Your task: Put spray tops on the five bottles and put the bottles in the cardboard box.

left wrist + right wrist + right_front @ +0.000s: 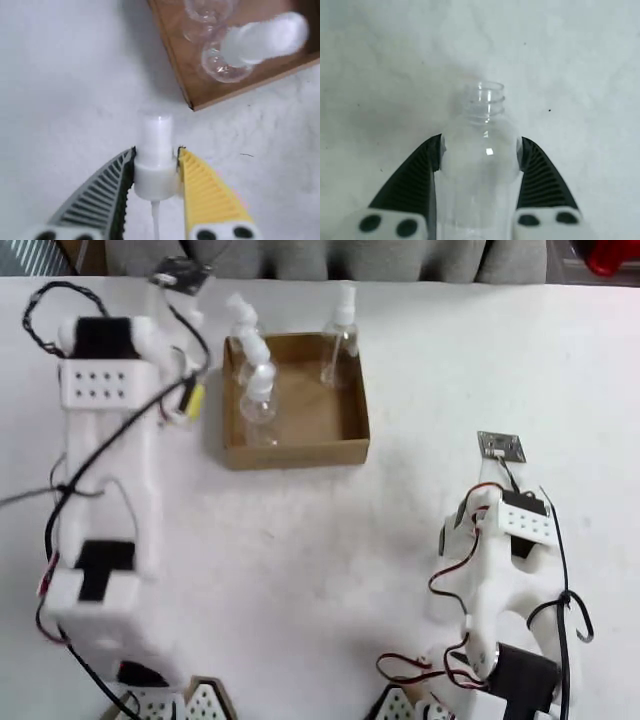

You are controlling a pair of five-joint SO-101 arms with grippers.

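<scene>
Pinching a white spray top by its collar with the left end effector, closed tight on it, with the nozzle end away from the wrist and the thin tube trailing back between the fingers, just above the table and near a corner of the cardboard box. Clamping a clear, uncapped bottle at the shoulder with the right end effector, closed around it, with the threaded neck open and facing away from the wrist, over bare table. Seeing four capped bottles already standing in the box in the high view. Judging the step in hand to be joining this top to this bottle. Aiming, for a clean fit, at closing the wide gap between the two arms; turning the top so as to point the tube at the neck; lining up tube and neck on one axis; feeding the tube tip in first; settling the collar squarely onto the threads; twisting gently rather than forcing, guarding against cross-threading; keeping the squeeze on the bottle firm yet light, allowing for thin plastic likely flexing and slipping. Reading no brand, label or writing on the bottle, the top or the box.
</scene>
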